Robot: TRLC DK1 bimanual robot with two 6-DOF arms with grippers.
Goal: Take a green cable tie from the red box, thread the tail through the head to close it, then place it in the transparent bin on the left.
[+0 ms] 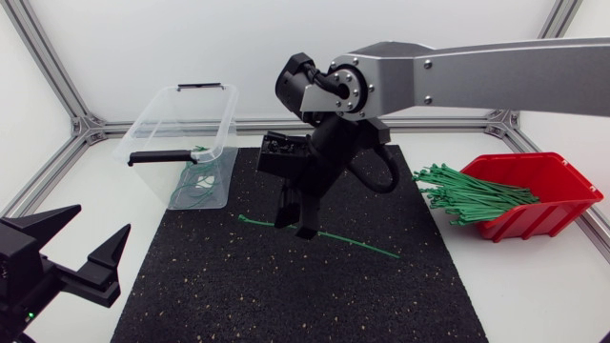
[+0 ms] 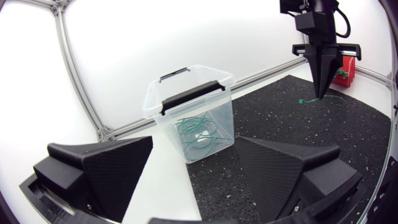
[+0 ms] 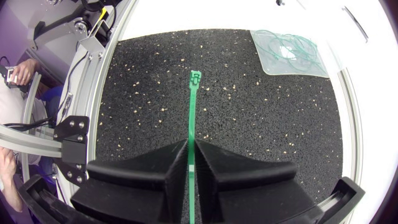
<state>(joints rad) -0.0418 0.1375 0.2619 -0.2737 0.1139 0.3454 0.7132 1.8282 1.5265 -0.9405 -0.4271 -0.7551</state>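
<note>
Noted left tool (image 1: 103,219) nearest, fingers spread, empty. Mid-tabletop: found right tool (image 1: 295,227) clamped on thin green plastic cable tie (image 3: 191,112), straight, unlooped, along speckled black rubber mat (image 1: 286,295). Farther: clear plastic bin (image 1: 162,124) with closed ties (image 1: 195,186), left; red plastic box (image 1: 553,176) of loose ties (image 1: 467,191), right. Judged threading step pending; calls for left tool gripping free end, tail aimed into head.

- Head: fixed in front, facing obliquely down, whole black mat (image 1: 286,286) in frame.
- Left wrist: low, looking across mat past transparent bin (image 2: 211,112).
- Right wrist: close above mat, down along green cable tie (image 3: 193,112); bin shared by all.
</note>
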